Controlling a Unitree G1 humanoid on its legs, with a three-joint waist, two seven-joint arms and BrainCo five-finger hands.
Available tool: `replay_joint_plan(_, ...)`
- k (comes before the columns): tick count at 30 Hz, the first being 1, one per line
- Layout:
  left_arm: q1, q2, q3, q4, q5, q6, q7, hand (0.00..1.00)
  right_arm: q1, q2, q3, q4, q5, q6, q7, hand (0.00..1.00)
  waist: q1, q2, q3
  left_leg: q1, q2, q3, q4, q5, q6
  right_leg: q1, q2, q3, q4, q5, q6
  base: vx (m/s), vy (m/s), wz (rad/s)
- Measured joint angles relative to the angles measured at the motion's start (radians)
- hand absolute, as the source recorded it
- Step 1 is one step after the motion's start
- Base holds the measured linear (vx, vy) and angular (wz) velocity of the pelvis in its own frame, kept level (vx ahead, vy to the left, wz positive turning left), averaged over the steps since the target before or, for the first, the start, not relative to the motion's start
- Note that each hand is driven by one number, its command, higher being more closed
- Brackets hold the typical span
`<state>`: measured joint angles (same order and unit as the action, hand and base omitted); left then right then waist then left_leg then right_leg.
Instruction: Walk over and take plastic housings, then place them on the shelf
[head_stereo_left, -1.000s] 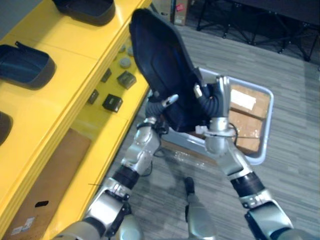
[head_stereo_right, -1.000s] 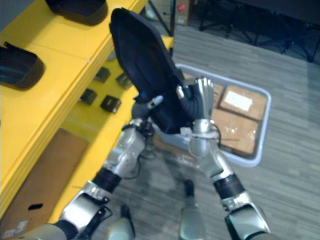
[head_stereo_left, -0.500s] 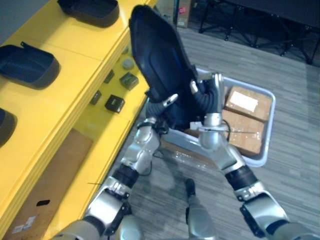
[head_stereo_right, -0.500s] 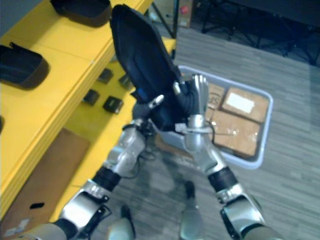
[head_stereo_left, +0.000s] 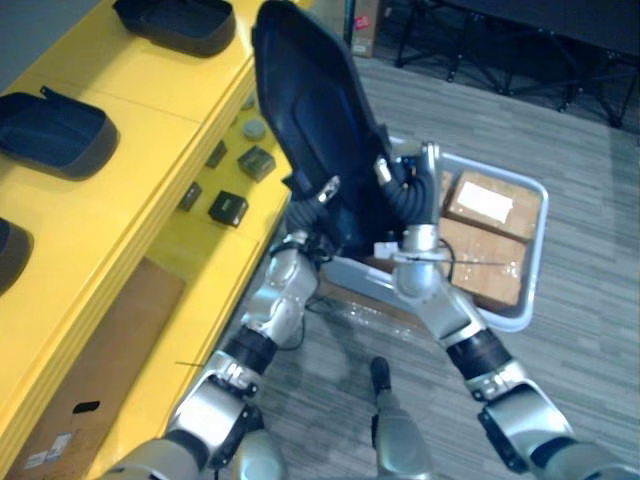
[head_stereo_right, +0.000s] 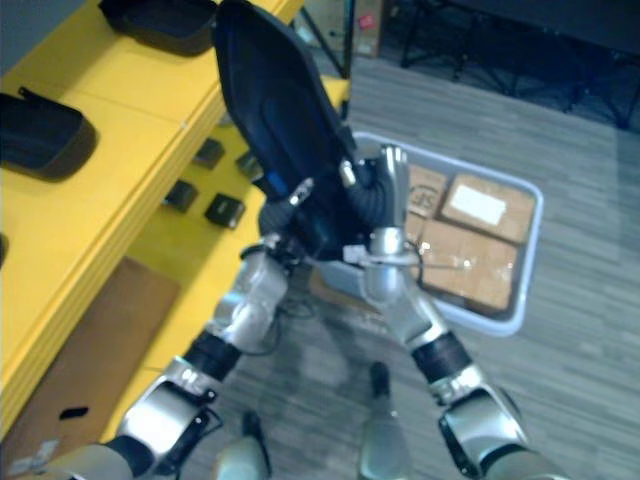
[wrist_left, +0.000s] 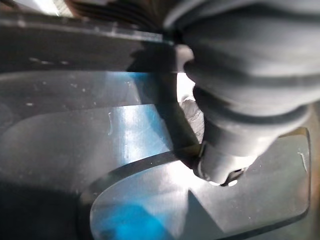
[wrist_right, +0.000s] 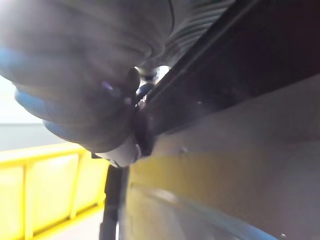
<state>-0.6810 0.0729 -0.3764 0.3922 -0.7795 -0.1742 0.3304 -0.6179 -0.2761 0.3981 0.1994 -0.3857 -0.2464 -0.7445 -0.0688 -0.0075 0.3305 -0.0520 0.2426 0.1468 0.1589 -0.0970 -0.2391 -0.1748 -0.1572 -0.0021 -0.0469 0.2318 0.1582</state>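
Housing (head_stereo_left: 320, 120), dark and scoop-shaped, stands tilted between our two hands, its broad end down in their grasp. Our left hand (head_stereo_left: 308, 205) pinches the lower rim, thumb laid on the inner face. Our right hand (head_stereo_left: 405, 195) clamps the opposite edge, thumb in front and fingers upright behind, as far as we can tell. Out past our left hand runs a yellow shelf (head_stereo_left: 150, 110) carrying more housings (head_stereo_left: 55, 130). Below our right hand sits a grey bin (head_stereo_left: 535, 250) with cardboard boxes (head_stereo_left: 490, 205).
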Motion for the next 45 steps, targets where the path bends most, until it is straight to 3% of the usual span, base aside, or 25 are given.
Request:
replay_joint_plan(1,0.0,0.0,0.0,0.0,0.002,0.0,-0.001,1.0,0.004,-0.001,-0.001,0.0,0.002,-0.006,0.0,0.0,0.0,0.0,0.0,0.0,0.0,0.0,0.0,0.0,0.0,0.0,0.0,0.0,0.0,0.0,0.0,0.0,0.0,0.0)
replay_joint_plan(4,0.001,0.0,-0.001,-0.001,0.007,-0.007,-0.007,1.0,0.018,-0.004,-0.001,-0.006,0.021,-0.039,0.003,0.0,0.001,0.0,0.0,0.0,0.0,0.0,-0.001,0.0,0.0,0.0,0.0,0.0,-0.001,0.0,0.0,0.0,0.0,0.0)
replay_joint_plan(9,0.016,0.002,0.013,-0.028,0.045,-0.071,-0.009,1.0,0.077,-0.014,-0.001,-0.037,0.09,-0.088,0.037,0.0,0.001,0.0,0.0,0.001,0.0,0.0,-0.001,0.0,0.0,0.002,0.0,0.0,-0.001,0.0,0.0,0.0,0.0,0.0)
replay_joint_plan(12,0.023,0.002,0.017,-0.045,0.12,-0.074,0.04,1.0,0.101,-0.018,-0.001,-0.037,0.137,-0.102,0.066,0.0,0.005,0.0,0.0,0.003,0.0,0.0,-0.001,0.0,0.0,0.004,0.0,0.0,-0.001,0.0,0.0,0.0,0.0,0.0)
replay_joint_plan(16,0.06,0.012,0.055,-0.164,0.376,-0.073,0.141,1.0,0.146,-0.017,0.0,-0.076,0.263,-0.102,0.165,0.0,0.007,0.0,0.0,0.013,0.002,0.0,-0.002,0.0,0.0,0.018,0.002,-0.002,-0.01,0.003,0.0,0.0,0.0,0.0)
replay_joint_plan(20,0.111,0.011,0.099,-0.28,0.517,-0.073,0.169,1.0,0.172,-0.012,-0.006,-0.172,0.404,-0.104,0.286,0.0,0.012,-0.002,-0.001,0.034,0.003,0.002,-0.01,-0.001,0.0,0.037,0.003,-0.004,-0.016,0.002,0.0,0.0,0.0,0.0)
replay_joint_plan(27,0.251,-0.024,0.124,-0.322,0.566,-0.07,0.167,1.0,0.224,0.017,-0.079,-0.318,0.546,-0.125,0.404,0.0,0.02,-0.009,-0.05,0.065,0.012,0.005,-0.017,-0.004,-0.005,0.071,0.012,-0.01,-0.03,0.001,0.002,0.01,0.006,0.0)
replay_joint_plan(30,0.346,-0.041,0.141,-0.322,0.569,-0.066,0.167,1.0,0.245,0.033,-0.15,-0.323,0.61,-0.128,0.448,0.0,0.026,-0.011,-0.118,0.087,0.012,0.011,-0.022,-0.014,-0.004,0.09,0.011,-0.012,-0.031,-0.01,0.008,0.01,0.022,0.01)
replay_joint_plan(32,0.425,-0.041,0.181,-0.322,0.585,-0.066,0.167,1.0,0.309,0.034,-0.189,-0.342,0.662,-0.127,0.496,0.0,0.028,-0.006,-0.165,0.101,0.01,0.003,-0.03,-0.018,0.001,0.119,0.006,-0.03,-0.031,-0.03,0.009,0.01,0.042,0.17)
replay_joint_plan(35,0.455,-0.041,0.206,-0.31,0.587,-0.063,0.158,1.0,0.419,0.037,-0.24,-0.351,0.716,-0.126,0.54,0.0,0.024,-0.002,-0.176,0.089,0.009,-0.022,-0.027,-0.011,0.013,0.167,-0.018,-0.111,-0.025,-0.051,0.01,0.0,0.03,0.62)
replay_joint_plan(37,0.457,-0.041,0.205,-0.307,0.588,-0.059,0.123,1.0,0.49,0.047,-0.276,-0.353,0.735,-0.129,0.528,0.0,0.018,0.0,-0.179,0.065,0.009,-0.028,-0.036,0.017,0.028,0.187,-0.045,-0.183,-0.001,-0.075,0.02,-0.01,0.014,1.15)
replay_joint_plan(39,0.477,-0.037,0.207,-0.31,0.587,-0.059,0.106,1.0,0.528,0.08,-0.299,-0.356,0.735,-0.142,0.497,0.0,0.03,-0.002,-0.181,0.066,-0.002,-0.028,-0.071,0.053,0.029,0.189,-0.072,-0.219,0.043,-0.099,0.031,0.01,0.025,0.8)
replay_joint_plan(43,0.582,-0.015,0.243,-0.376,0.584,-0.061,0.094,1.0,0.532,0.115,-0.338,-0.368,0.73,-0.157,0.418,0.0,0.057,-0.016,-0.18,0.04,-0.028,-0.026,-0.067,0.068,0.025,0.13,-0.107,-0.212,0.115,-0.128,0.042,0.03,0.052,0.12)
replay_joint_plan(45,0.605,0.001,0.261,-0.418,0.584,-0.079,0.096,1.0,0.53,0.127,-0.392,-0.353,0.736,-0.174,0.388,0.0,0.063,-0.033,-0.15,-0.007,-0.032,-0.027,-0.039,0.068,0.025,0.087,-0.114,-0.206,0.13,-0.128,0.042,0.0,0.0,0.0)
